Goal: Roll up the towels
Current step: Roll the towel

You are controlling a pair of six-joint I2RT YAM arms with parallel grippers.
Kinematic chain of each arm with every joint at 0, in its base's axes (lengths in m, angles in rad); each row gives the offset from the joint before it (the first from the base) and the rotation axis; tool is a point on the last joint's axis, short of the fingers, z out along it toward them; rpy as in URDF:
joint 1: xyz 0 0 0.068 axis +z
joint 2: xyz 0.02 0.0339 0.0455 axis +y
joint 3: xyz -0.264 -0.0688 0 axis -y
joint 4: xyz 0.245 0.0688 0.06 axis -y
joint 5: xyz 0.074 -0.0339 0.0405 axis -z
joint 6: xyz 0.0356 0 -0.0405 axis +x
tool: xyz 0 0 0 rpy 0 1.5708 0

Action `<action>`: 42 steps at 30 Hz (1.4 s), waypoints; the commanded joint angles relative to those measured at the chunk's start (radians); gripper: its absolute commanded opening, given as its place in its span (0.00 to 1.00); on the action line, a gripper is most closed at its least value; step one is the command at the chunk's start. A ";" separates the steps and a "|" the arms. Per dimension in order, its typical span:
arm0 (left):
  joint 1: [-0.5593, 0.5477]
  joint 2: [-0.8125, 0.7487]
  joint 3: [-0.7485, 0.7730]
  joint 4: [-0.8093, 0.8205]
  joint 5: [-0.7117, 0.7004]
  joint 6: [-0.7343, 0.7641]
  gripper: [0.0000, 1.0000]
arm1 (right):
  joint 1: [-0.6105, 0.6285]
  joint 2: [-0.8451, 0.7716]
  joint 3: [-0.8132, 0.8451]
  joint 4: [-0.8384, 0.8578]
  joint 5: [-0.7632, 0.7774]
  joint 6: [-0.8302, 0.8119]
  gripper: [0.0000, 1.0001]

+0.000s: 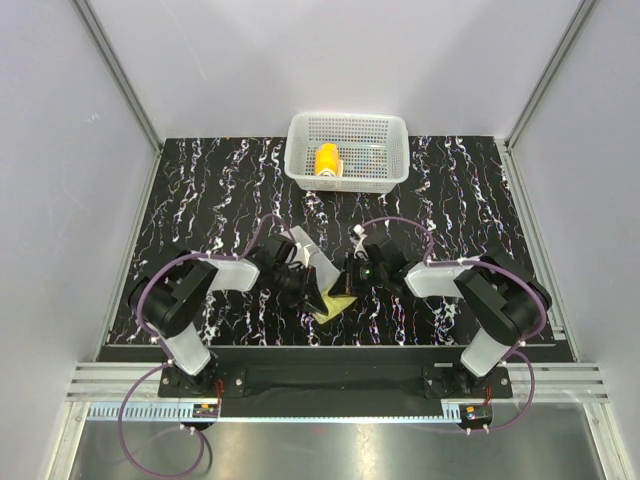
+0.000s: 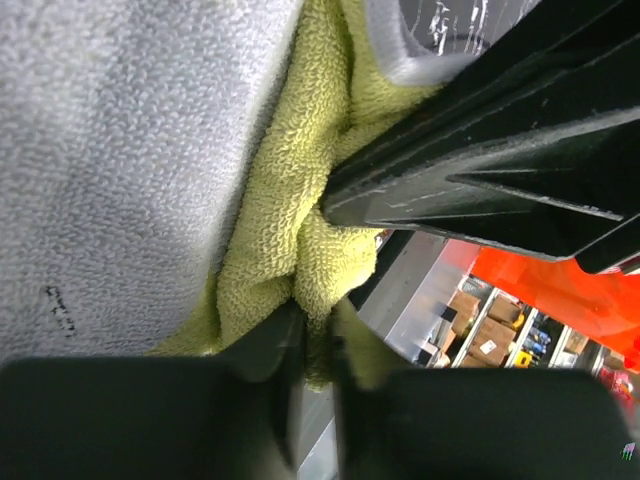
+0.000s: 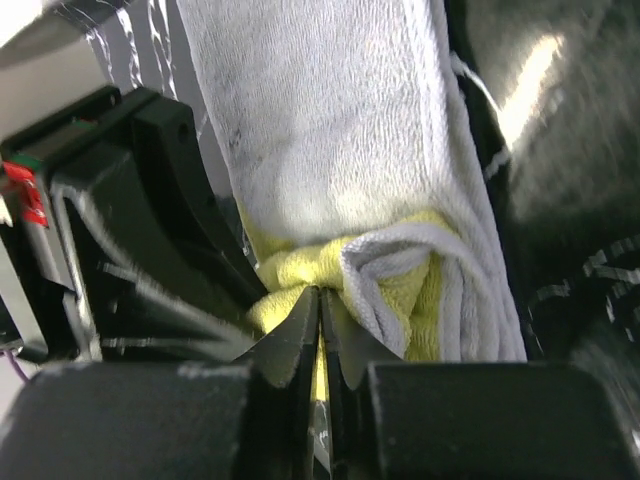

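Where the 2 arms meet at the near middle of the black marbled desk (image 1: 200, 200), the grey and yellow-green towel (image 1: 322, 262) lies bunched. Nearly closed, the left hand (image 2: 315, 312) pinches a yellow-green fold, and the right hand (image 3: 320, 305) nips its yellow edge, jaws almost touching. The yellow-orange object (image 1: 326, 160) sits in the white perforated basket (image 1: 392, 168) at the far edge.

top: bright, even | wrists: dim, close-up blur | glare: R-wrist upper right, prob. reflection
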 commanded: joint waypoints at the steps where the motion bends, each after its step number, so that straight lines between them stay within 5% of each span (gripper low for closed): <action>1: 0.004 -0.054 0.013 -0.103 -0.104 0.045 0.24 | 0.005 0.056 0.030 0.061 -0.004 -0.015 0.09; 5: 0.004 -0.178 0.052 -0.241 -0.239 0.118 0.35 | 0.003 0.092 0.041 0.081 -0.019 -0.012 0.09; 8: 0.000 -0.251 0.088 -0.359 -0.389 0.154 0.53 | 0.005 0.109 0.045 0.084 -0.025 -0.011 0.09; 9: -0.007 -0.302 0.096 -0.371 -0.420 0.172 0.70 | 0.005 0.112 0.049 0.084 -0.028 -0.012 0.09; 10: -0.016 -0.328 0.096 -0.387 -0.479 0.183 0.99 | 0.005 0.119 0.049 0.086 -0.030 -0.012 0.08; 14: -0.102 -0.463 0.099 -0.390 -0.631 0.236 0.99 | 0.005 0.133 0.059 0.086 -0.039 -0.014 0.09; 23: -0.522 -0.510 0.026 -0.255 -1.156 0.307 0.99 | 0.005 0.175 0.084 0.081 -0.077 -0.020 0.08; 33: -0.567 -0.238 0.082 -0.293 -1.251 0.275 0.98 | 0.002 0.192 0.090 0.075 -0.093 -0.025 0.08; 42: -0.567 -0.167 0.108 -0.295 -1.242 0.295 0.50 | -0.002 0.210 0.101 0.078 -0.109 -0.023 0.08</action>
